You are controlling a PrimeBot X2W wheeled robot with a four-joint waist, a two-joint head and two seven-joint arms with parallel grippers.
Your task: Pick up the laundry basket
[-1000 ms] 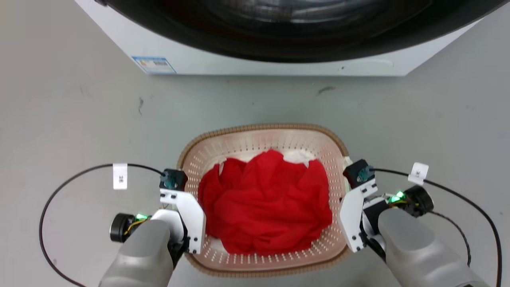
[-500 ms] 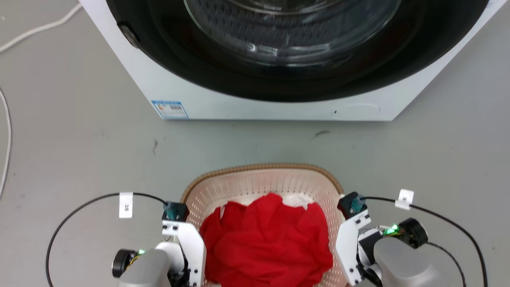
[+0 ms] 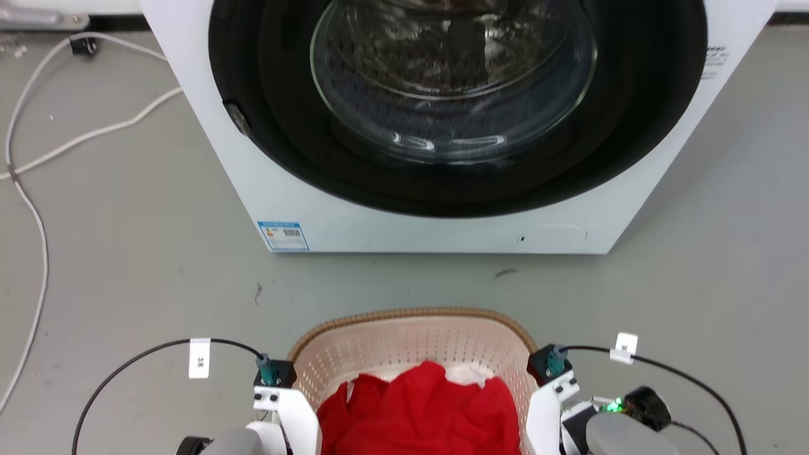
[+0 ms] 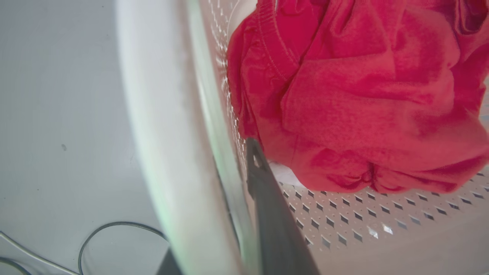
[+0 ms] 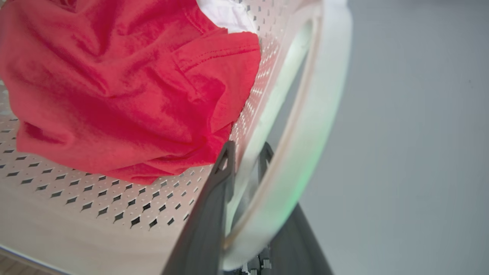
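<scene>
Evenly I'd raise my left tool (image 4: pixel 225 179) and right tool (image 5: pixel 245 153), both clamped on the cream perforated plastic basket (image 3: pixel 411 314).

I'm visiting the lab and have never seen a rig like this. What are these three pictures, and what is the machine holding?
This is a wheeled robot with two arms, each ending in a two-fingered gripper. The head view looks down from a camera on its head. A white washing machine stands on the grey floor. In front of it, the laundry basket holds a red cloth over a white item. Loose cables lie on the floor to the left.

The other two pictures come from cameras on the wrists, looking along each gripper's dark fingers. The left gripper has one finger inside the basket wall and the other outside, closed on the side handle. The right gripper pinches the opposite handle the same way.
</scene>
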